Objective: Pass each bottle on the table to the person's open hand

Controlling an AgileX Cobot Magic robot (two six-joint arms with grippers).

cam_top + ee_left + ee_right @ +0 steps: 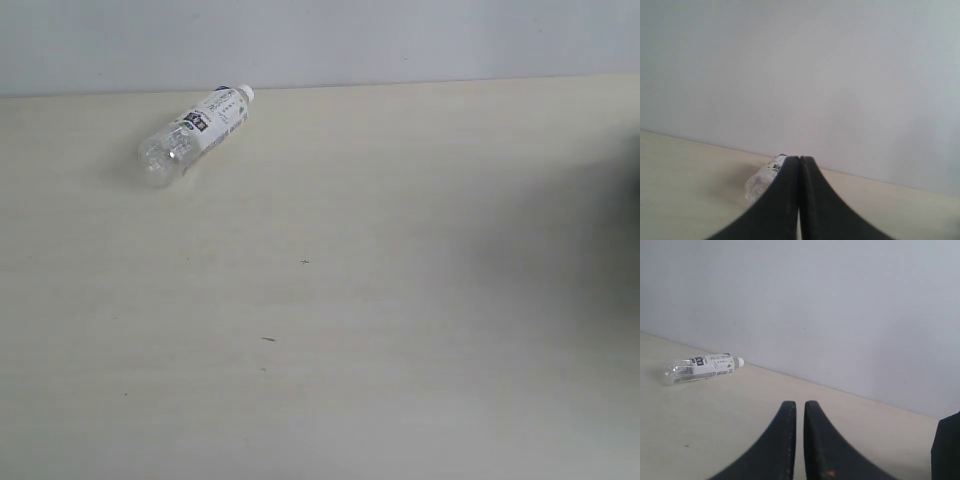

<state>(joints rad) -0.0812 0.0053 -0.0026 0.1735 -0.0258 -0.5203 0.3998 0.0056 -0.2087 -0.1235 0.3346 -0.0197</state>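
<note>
One clear bottle (195,135) with a white cap and a white label lies on its side at the far left of the cream table (380,320), close to the wall. In the left wrist view the bottle (761,181) is partly hidden behind my left gripper (799,159), whose fingers are pressed together and hold nothing. My right gripper (800,404) shows a narrow gap between its fingers and is empty; the bottle (700,367) lies well away from it. Neither gripper appears in the exterior view. The person's open hand is out of view.
A pale wall (400,40) runs along the table's far edge. A dark shape (947,450) sits at the edge of the right wrist view, and a dark shadow (625,210) falls on the table's right side.
</note>
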